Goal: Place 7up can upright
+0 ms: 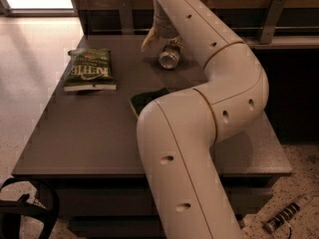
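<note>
The 7up can point(169, 58) lies on its side at the back of the dark table point(75, 133), its silvery end facing the camera. My gripper point(161, 40) hangs from the long white arm right over the can's far end, low and close to it. The wrist and arm hide the rest of the can's body, so I cannot see whether the gripper touches it.
A green snack bag point(89, 69) lies flat at the table's left. A dark sponge point(147, 99) with a yellow edge sits mid-table, partly behind my arm. A wooden wall with metal brackets point(271, 19) runs behind the table. A black object point(25, 215) stands on the floor bottom left.
</note>
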